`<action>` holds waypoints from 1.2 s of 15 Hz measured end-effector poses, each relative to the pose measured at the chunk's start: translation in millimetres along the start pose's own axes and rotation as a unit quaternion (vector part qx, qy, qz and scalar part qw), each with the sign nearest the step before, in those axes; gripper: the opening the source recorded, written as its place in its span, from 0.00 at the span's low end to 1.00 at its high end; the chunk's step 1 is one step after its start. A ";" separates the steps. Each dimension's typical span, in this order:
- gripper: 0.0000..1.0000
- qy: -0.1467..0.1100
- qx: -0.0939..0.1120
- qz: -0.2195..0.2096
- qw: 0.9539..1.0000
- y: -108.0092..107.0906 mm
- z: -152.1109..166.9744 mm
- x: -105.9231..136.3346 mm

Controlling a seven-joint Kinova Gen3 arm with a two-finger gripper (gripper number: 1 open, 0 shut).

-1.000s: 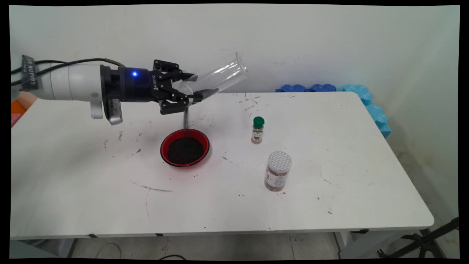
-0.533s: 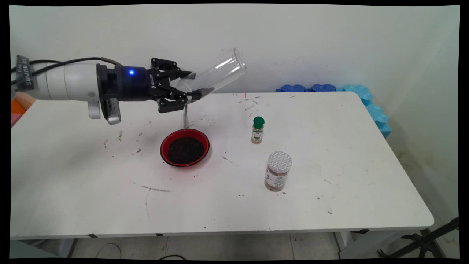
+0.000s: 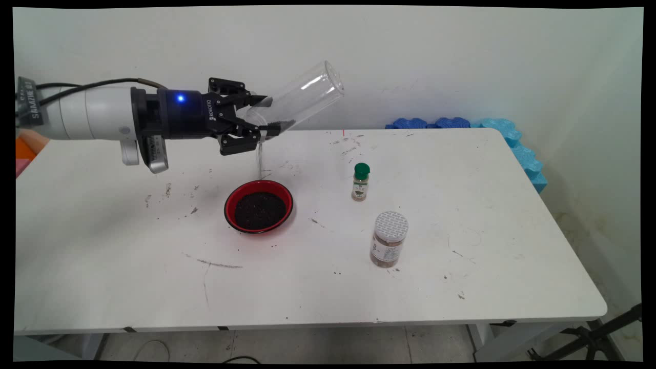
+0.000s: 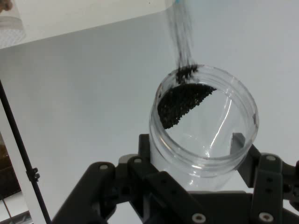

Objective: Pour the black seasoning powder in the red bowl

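Raised slightly since earlier, black two-finger jaws clenched on one tilted clear plastic cylinder jar, dark grains streaming to one red bowl below, two lidded spice jars, green-capped and silver-topped, rightward on white worktop.

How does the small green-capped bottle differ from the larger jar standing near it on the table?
The green-capped bottle is slim and short; the jar is wider and bigger. The bottle has a green cap, the jar a pale patterned lid. The bottle stands farther back, the jar nearer the camera. Both stand upright, closed, apart, with brownish contents.
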 end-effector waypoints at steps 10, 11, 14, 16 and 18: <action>0.00 -0.012 -0.008 0.000 1.000 1.6 1.7 -3.7; 0.00 -0.013 -0.008 0.000 1.000 1.7 1.9 -3.9; 0.00 -0.015 -0.010 0.001 1.000 2.3 2.9 -4.9; 0.00 -0.018 -0.012 0.002 1.000 2.9 4.0 -6.0; 0.00 -0.020 -0.013 0.004 1.000 3.5 4.6 -6.6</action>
